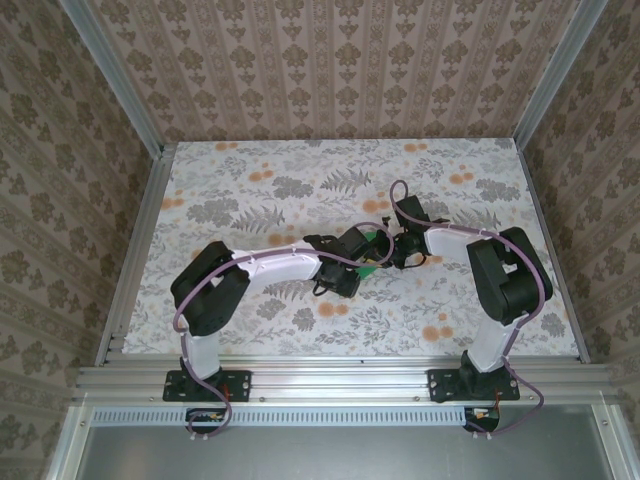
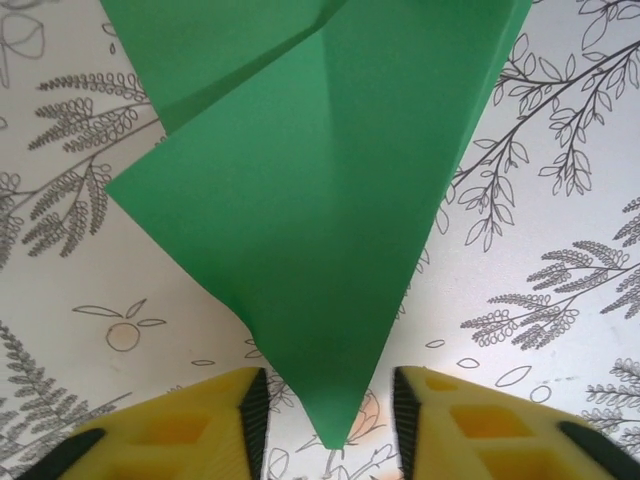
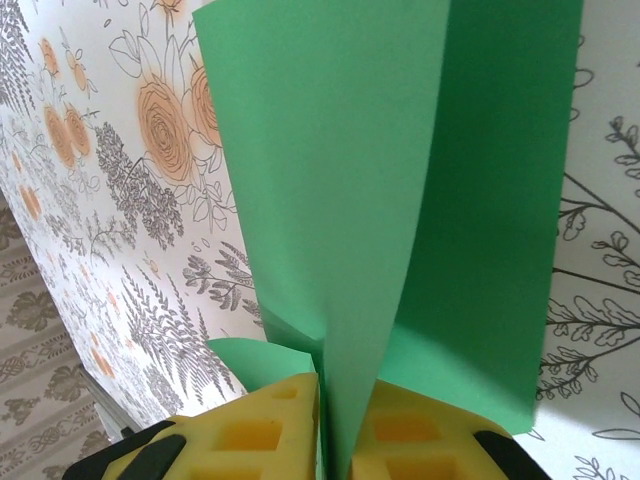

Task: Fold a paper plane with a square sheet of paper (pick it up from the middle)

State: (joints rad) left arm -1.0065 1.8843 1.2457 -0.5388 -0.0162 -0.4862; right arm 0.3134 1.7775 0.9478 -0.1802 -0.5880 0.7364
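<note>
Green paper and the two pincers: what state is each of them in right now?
Thin bright green paper sheet: partly folded, tapering to a point.
Left pincer: open, the paper's point between its jaws.
Right pincer: slightly open, the paper between its jaws.

The top camera looks down from high behind the arms (image 1: 280, 265) at the whole table (image 1: 250, 175). Each wrist camera sits very close, looking at the same green paper (image 2: 320, 220).

probably a lab test cell: aluminium frame (image 1: 340, 381), wallpapered walls (image 1: 330, 70).
</note>
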